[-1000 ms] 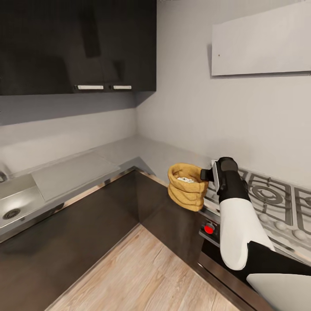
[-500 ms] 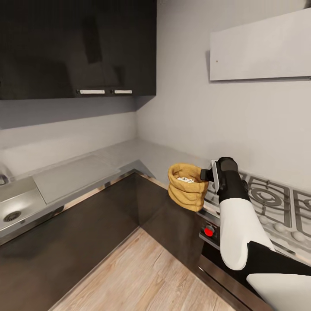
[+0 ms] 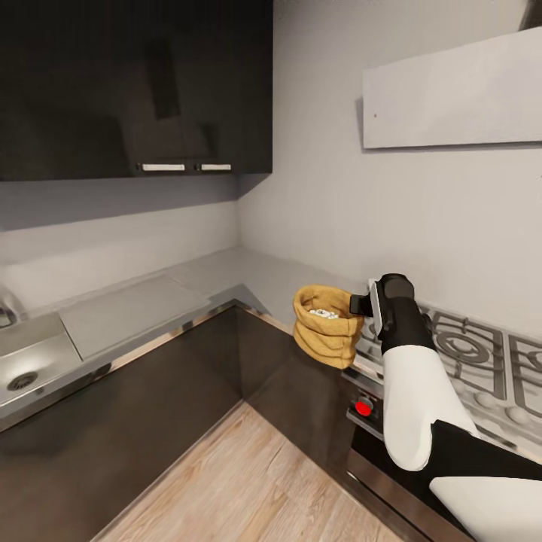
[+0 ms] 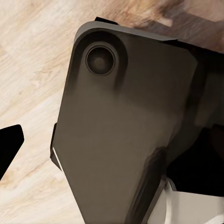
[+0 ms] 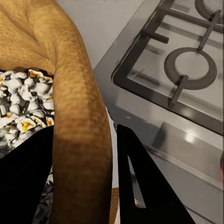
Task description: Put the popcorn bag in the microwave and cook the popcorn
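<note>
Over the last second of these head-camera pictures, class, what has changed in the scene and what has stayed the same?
Only the camera tilted: cabinets, wall panel and hob sit lower in the picture. The right gripper stays clamped on the popcorn bag rim, both unmoved against each other.

No text, label, brand or number could be read anywhere, neither near the pincers nor on the surfaces beyond them.

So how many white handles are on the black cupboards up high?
2. Both sit along the bottom edge of the black upper cabinets: the left handle and the right handle beside it. More may be hidden past the picture's left edge.
</note>
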Controlling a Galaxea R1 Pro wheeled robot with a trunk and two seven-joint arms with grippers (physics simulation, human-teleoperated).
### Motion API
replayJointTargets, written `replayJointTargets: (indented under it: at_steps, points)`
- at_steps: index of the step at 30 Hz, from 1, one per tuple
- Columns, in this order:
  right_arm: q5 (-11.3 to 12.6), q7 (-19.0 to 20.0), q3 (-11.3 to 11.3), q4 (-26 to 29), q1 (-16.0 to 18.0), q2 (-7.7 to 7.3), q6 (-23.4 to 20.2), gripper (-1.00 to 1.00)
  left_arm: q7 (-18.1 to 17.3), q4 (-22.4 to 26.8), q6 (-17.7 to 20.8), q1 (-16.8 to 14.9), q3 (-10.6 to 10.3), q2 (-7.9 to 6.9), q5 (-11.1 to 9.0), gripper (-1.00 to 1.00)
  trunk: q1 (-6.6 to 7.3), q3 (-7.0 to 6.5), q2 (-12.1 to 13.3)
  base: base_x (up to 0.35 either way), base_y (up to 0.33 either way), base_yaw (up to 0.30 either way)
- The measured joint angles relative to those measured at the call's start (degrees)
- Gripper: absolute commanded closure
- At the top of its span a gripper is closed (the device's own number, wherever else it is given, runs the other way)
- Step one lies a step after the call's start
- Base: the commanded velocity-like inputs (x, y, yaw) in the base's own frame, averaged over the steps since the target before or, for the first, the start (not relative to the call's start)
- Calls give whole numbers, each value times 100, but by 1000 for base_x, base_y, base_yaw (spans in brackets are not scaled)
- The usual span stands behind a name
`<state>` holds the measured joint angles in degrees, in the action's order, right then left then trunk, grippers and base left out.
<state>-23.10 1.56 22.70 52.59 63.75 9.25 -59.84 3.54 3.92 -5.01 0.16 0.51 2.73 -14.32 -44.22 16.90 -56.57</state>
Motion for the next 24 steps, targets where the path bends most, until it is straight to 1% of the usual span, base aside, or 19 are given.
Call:
replayJointTargets:
  at_steps: [11, 17, 19, 24]
  points:
    - [-22, -1, 6, 6, 0, -9, 0, 100, 0, -1, 0, -1, 0, 1, 0, -100, 0, -7, 0, 0, 0, 0]
    - [-43, -6, -1, 148, 0, -9, 0, 100, 0, 2, 0, 0, 0, 2, 0, -100, 0, -7, 0, 0, 0, 0]
    - [-47, -5, -2, 149, 0, -9, 0, 100, 6, -3, 1, -1, 4, 11, 0, -100, -2, -7, 0, -210, 0, 0]
    - [-12, -13, -3, 108, 0, -9, 0, 100, 10, -14, 1, -2, 8, 24, -1, -100, -4, -7, 1, -330, 97, 0]
